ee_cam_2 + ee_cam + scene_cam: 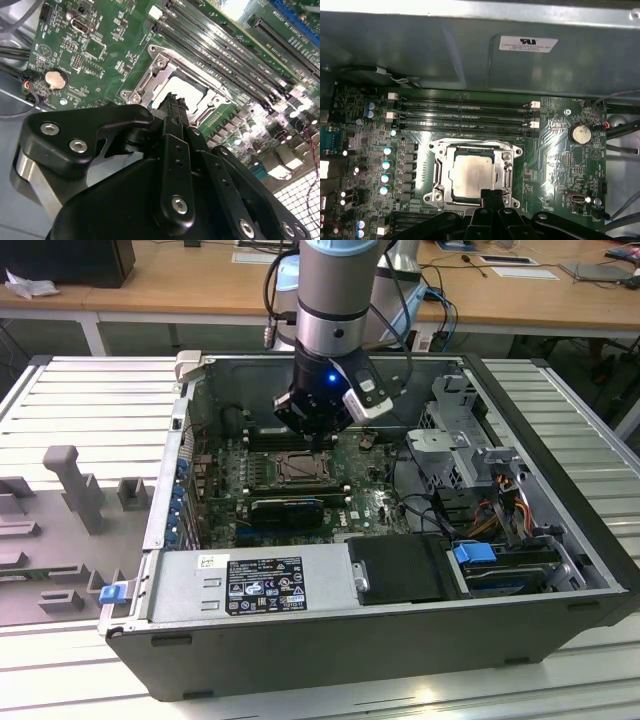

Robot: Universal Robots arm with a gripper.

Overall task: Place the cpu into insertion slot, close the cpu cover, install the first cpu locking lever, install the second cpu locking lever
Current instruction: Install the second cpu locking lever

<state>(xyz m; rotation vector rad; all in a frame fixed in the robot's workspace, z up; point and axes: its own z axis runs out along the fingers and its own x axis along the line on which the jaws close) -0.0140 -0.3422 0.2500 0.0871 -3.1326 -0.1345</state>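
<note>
The cpu (470,172) is a pale square chip lying flat in the insertion slot (465,151) on the green board, and it also shows in the second wrist view (189,90). The grey metal cpu cover (506,150) lies down around the chip as a frame (155,65). My gripper (491,194) hovers at the socket's edge, its black fingers (175,107) pressed together with nothing seen between them. In the exterior view the gripper (320,440) hangs just above the socket (298,469) inside the open computer case.
Long black memory slots (462,117) run beside the socket. A coin battery (578,133) sits on the board. The grey case wall (470,50) rises behind. A power supply (265,585) and drive bays with cables (500,540) stand close in the case.
</note>
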